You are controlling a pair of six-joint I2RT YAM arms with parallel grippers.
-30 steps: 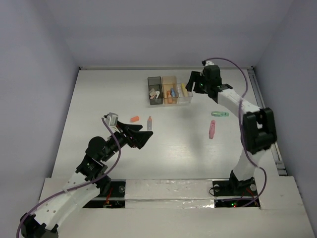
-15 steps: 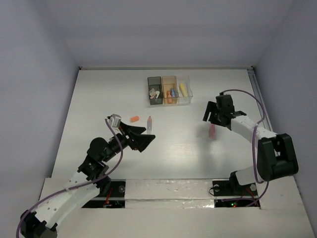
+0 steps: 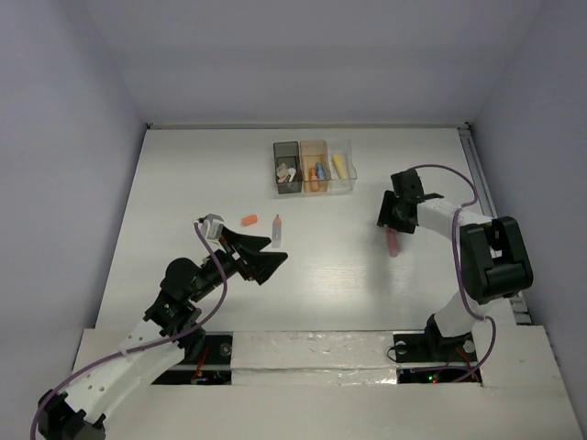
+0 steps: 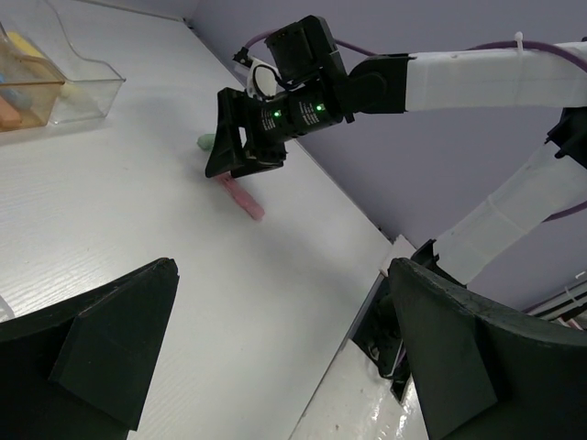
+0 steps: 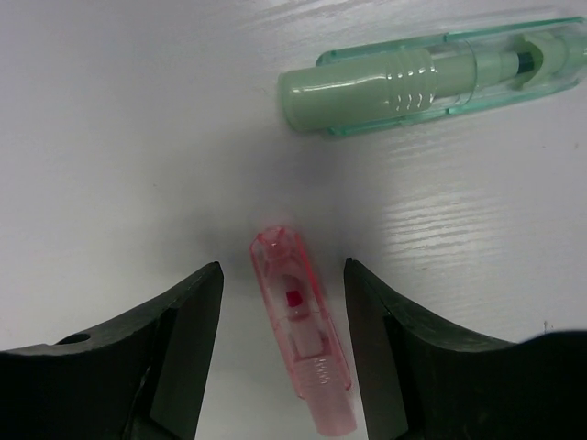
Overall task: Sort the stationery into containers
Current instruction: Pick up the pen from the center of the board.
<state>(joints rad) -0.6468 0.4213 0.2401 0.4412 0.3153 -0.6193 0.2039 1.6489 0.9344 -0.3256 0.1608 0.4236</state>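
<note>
Pink marker (image 5: pixel 301 330) lies on table (image 3: pixel 183 183), right side, well apart from bins (image 3: pixel 351 174). R gripper (image 5: pixel 282 302) has left the bins & dropped over it: jaws apart, straddling, not yet clamped. L gripper (image 3: pixel 278 257) gapes wide. Next pick likely starting.

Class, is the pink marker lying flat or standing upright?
Lying flat: the pink marker rests lengthwise on the table, between the right gripper's spread fingers.

Right jaws left bins (image 3: pixel 303 167), straddle pink marker (image 5: pixel 301 357).
</note>
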